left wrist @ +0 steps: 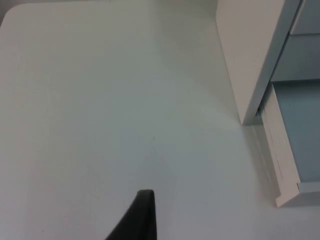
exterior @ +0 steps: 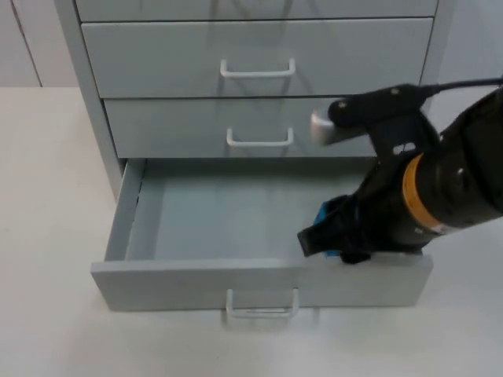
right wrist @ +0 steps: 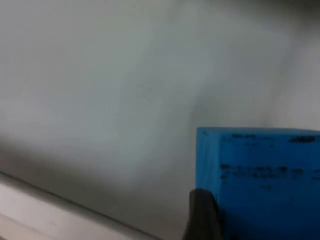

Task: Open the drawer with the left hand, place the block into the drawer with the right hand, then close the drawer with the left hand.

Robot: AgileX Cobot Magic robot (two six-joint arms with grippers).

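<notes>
The grey cabinet's bottom drawer [exterior: 196, 228] is pulled out, with its front panel [exterior: 157, 283] and white handle [exterior: 262, 305] toward me. My right gripper [exterior: 326, 236] is shut on the blue block [exterior: 324, 214] and holds it over the right side of the drawer, just behind the front panel. In the right wrist view the blue block [right wrist: 260, 185] sits beside a fingertip [right wrist: 202, 217] above the drawer's grey floor [right wrist: 100, 100]. A fingertip [left wrist: 141, 220] of my left gripper hangs over the white table [left wrist: 100, 100] left of the cabinet's side [left wrist: 250, 50], where the arm waits.
Two closed drawers with white handles [exterior: 258, 69] [exterior: 260, 140] sit above the open one. The open drawer's side wall [left wrist: 277, 150] juts out from the cabinet. White table lies on both sides of the cabinet and in front of it.
</notes>
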